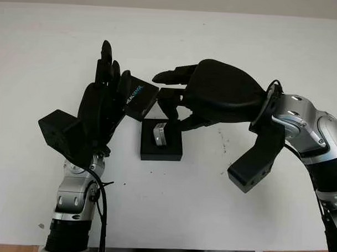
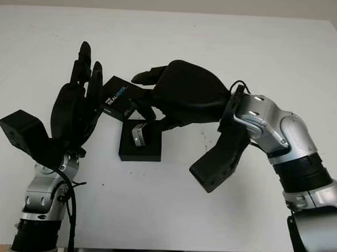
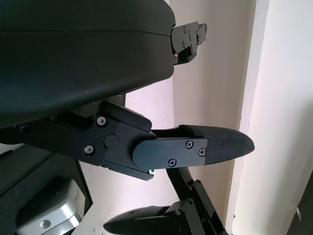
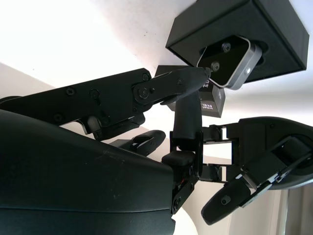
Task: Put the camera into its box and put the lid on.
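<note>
The black box (image 1: 161,150) stands open on the white table (image 1: 243,40), with the silver camera (image 1: 160,133) set upright in its recess; the right wrist view shows the camera (image 4: 227,61) in the box (image 4: 244,29) too. Just behind the box, the black lid (image 1: 139,99) with white lettering lies at an angle on the table. My right hand (image 1: 171,87) reaches in from the right, its fingers part-closed above the box and lid. My left hand (image 1: 106,85) stands upright and open at the lid's left side, its palm clear of the lid.
The right forearm and its wrist camera block (image 1: 256,162) hang over the table to the right of the box. The left wrist camera block (image 1: 57,130) sits left of the box. The table's far edge (image 1: 172,10) meets a wall.
</note>
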Controlling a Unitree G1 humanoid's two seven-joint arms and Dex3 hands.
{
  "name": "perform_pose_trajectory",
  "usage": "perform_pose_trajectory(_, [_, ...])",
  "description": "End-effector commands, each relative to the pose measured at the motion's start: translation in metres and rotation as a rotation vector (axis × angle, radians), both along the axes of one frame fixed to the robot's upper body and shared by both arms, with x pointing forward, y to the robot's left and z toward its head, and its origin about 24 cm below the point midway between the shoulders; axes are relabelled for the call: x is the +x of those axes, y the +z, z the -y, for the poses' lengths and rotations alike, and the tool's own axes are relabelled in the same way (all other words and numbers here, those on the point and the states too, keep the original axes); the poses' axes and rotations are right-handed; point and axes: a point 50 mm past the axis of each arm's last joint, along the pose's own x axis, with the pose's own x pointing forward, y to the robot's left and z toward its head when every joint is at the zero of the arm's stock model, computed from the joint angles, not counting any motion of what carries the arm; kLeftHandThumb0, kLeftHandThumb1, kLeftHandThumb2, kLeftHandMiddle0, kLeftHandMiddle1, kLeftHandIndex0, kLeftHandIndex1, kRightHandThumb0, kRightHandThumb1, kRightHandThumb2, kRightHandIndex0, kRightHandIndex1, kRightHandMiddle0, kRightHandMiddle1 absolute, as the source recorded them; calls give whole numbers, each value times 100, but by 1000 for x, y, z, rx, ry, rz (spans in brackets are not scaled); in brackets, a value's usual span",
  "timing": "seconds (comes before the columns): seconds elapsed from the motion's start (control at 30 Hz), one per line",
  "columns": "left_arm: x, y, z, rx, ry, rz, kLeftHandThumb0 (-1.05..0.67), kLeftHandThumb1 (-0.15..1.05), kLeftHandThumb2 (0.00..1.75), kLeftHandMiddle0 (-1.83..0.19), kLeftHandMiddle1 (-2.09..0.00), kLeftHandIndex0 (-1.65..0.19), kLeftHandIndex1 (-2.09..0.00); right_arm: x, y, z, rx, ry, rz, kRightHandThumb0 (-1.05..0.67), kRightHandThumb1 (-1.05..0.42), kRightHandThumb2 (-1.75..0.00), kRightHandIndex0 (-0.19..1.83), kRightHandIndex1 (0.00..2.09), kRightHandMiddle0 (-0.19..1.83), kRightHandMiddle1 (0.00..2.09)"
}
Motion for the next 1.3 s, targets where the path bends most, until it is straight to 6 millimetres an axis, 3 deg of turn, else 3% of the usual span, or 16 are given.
perform_pose_trajectory(0.0, [-2, 0, 1, 3, 1, 7, -80, 105, 45, 19, 0, 19, 0, 0, -2, 0, 9, 13, -12, -58, -105, -8, 51, 4, 16, 140])
perform_pose_trajectory(0.13, [-3, 0, 2, 2, 1, 8, -79, 105, 47, 19, 0, 19, 0, 3, -4, 3, 29, 2, -39, -59, -104, -7, 49, 3, 12, 124])
perform_pose_trajectory(0.23, [-3, 0, 1, -2, 10, 14, -79, 105, 46, 19, 0, 19, 0, 9, -4, 14, 122, -19, -78, -55, -99, -5, 53, 5, 22, 107])
perform_pose_trajectory(0.37, [-4, 1, -1, 4, 27, 19, -81, 105, 44, 19, 0, 19, 0, 19, -7, 33, 210, -65, -157, -50, -94, -5, 57, 8, 30, 102])
perform_pose_trajectory(0.77, [-7, 1, -6, 13, 34, 14, -81, 105, 45, 19, 0, 19, 0, 13, -18, 62, 315, -130, -295, -42, -100, -6, 59, 10, 41, 117])
perform_pose_trajectory(1.27, [-8, 3, -5, 20, 37, 24, -79, 105, 46, 19, 0, 19, 0, -4, -40, 63, 347, -40, -436, -54, -105, -20, 43, 2, 33, 121])
